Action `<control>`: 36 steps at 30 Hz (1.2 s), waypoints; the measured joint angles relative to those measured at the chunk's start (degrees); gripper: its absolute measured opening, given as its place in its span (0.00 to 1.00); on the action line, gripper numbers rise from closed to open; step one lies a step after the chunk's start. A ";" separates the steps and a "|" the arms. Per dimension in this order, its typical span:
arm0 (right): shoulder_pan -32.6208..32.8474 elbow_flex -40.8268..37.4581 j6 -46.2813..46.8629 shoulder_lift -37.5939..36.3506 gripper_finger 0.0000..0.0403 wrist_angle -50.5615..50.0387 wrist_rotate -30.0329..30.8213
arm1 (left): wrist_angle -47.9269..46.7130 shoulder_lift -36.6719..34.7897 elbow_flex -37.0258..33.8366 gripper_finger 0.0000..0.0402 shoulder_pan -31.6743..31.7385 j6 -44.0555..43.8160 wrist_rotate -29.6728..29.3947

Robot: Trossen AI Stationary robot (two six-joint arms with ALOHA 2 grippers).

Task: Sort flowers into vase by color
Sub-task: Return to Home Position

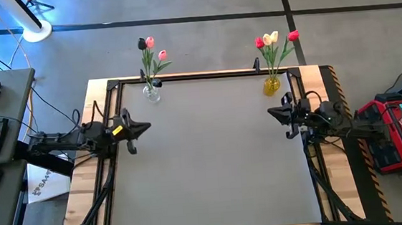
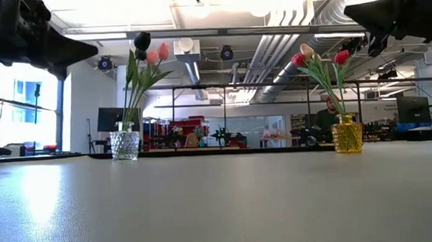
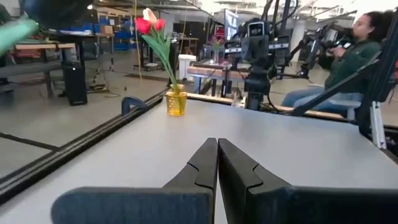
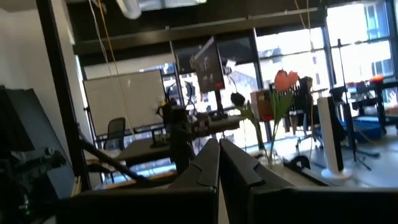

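Flowers (image 1: 272,38) sit in clear vase (image 1: 152,93) and yellow vase (image 1: 271,86) at worktop (image 1: 212,162) far edge, left pincer (image 1: 136,129) and right pincer (image 1: 281,113) closed, empty; right arm near yellow vase could clip it retracting.

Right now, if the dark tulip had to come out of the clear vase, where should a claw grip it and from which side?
Take the dark tulip by its stem just under the head, where stems fan apart above the clear vase. It stands on the bunch's left-arm side, so the left claw likely suits, coming level from there.
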 joint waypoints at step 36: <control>0.00 0.00 -7.00 -0.02 0.00 0.82 0.00 | -1.88 0.22 -2.27 0.00 0.00 0.65 4.07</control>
